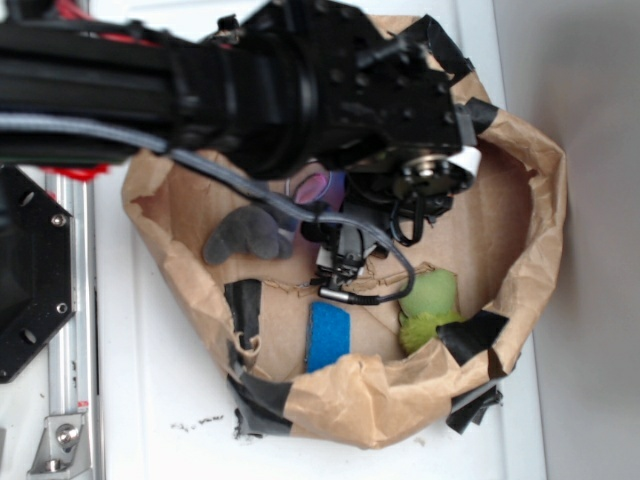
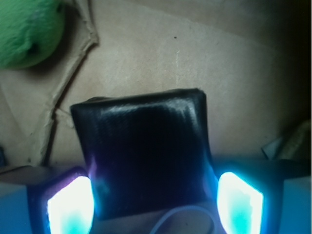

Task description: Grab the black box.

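Note:
In the wrist view the black box [image 2: 141, 146] fills the gap between my two glowing fingers, and its sides touch both pads [image 2: 70, 207]. My gripper [image 2: 155, 202] is shut on it, just over the brown paper floor. In the exterior view my gripper [image 1: 338, 262] points down into the middle of the paper-lined bin. The box there is hidden under the arm and the fingers.
A green plush [image 1: 430, 305] lies to the right of my gripper, and also at upper left in the wrist view [image 2: 27, 31]. A flat blue sponge [image 1: 327, 335] lies in front and a grey soft object [image 1: 240, 235] to the left. The crumpled paper wall [image 1: 540, 200] with black tape [image 1: 478, 335] rings everything.

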